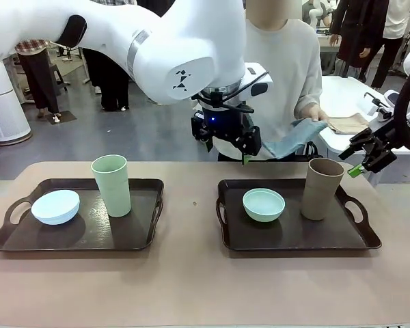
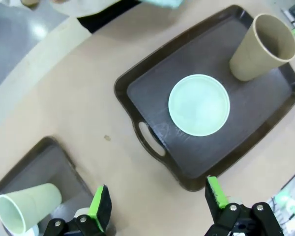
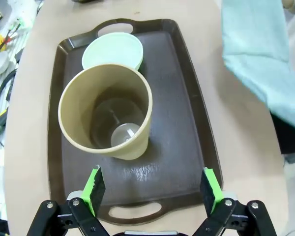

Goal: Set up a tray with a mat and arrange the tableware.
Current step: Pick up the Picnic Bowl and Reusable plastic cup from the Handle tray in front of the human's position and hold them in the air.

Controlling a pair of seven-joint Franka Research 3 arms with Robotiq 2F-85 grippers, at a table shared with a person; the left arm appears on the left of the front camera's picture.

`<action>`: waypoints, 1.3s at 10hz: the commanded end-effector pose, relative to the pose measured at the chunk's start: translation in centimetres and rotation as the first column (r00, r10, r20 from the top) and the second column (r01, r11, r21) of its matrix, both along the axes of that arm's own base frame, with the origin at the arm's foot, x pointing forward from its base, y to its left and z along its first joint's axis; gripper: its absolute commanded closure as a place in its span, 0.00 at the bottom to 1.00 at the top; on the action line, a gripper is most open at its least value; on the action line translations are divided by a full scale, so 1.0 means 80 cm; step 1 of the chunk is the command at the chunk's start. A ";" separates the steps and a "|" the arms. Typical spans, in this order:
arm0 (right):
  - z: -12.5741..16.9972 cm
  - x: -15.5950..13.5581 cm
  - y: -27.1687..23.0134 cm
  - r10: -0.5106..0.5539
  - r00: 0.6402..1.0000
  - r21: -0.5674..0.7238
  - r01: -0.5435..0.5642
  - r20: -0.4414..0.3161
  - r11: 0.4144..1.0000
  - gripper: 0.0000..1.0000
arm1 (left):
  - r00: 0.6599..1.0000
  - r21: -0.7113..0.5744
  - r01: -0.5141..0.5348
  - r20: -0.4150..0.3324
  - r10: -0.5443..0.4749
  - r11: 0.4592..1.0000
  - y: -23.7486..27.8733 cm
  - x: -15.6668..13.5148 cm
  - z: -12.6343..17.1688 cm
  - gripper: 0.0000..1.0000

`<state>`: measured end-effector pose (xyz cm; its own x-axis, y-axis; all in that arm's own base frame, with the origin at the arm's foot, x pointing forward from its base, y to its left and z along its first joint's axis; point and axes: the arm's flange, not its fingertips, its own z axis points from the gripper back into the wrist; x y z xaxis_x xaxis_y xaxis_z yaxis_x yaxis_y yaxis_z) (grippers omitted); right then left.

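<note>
Two dark brown trays lie on the table. The left tray (image 1: 140, 239) carries a pale blue bowl (image 1: 55, 206) and a light green cup (image 1: 111, 185). On the right tray (image 1: 294, 239) sit a mint green bowl (image 1: 264, 204) and a brown cup (image 1: 322, 188). At the far side a person's hand holds a light blue mat (image 1: 294, 139) in the air above the table edge. My left gripper (image 1: 229, 146) hangs open above the right tray's far left corner. Off that tray's right end my right gripper (image 1: 356, 161) is open, and from its wrist I look down into the brown cup (image 3: 107, 115).
A white side table (image 1: 342, 96) behind the person's hand holds a folded beige cloth (image 1: 349, 123). Bare tabletop runs between the two trays and along the near edge. People stand farther back in the room.
</note>
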<state>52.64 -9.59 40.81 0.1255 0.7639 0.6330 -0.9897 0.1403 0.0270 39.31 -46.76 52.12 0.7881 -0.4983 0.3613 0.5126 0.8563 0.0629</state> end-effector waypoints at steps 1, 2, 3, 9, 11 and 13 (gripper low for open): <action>0.004 -0.003 -0.004 0.015 1.000 0.003 -0.015 0.024 1.000 0.00 | 1.000 0.016 -0.004 -0.007 0.004 1.000 0.009 -0.005 0.003 0.00; 0.004 -0.003 -0.004 0.015 1.000 0.003 -0.015 0.024 1.000 0.00 | 1.000 0.016 -0.004 -0.007 0.004 1.000 0.009 -0.005 0.003 0.00; 0.004 -0.003 -0.004 0.015 1.000 0.003 -0.015 0.024 1.000 0.00 | 1.000 0.016 -0.004 -0.007 0.004 1.000 0.009 -0.005 0.003 0.00; -0.047 -0.012 -0.008 0.159 0.980 0.100 -0.147 -0.123 0.984 0.00 | 0.996 0.001 -0.093 0.007 0.093 0.996 0.002 0.021 -0.018 0.00; -0.059 -0.016 -0.011 0.116 0.989 0.107 -0.106 -0.089 0.988 0.00 | 0.998 0.014 -0.056 0.005 0.056 0.998 -0.005 0.020 -0.032 0.00; -0.072 -0.001 -0.002 0.062 0.996 0.153 -0.052 -0.061 0.987 0.00 | 0.999 0.017 -0.039 0.019 0.039 0.999 -0.018 0.018 -0.052 0.00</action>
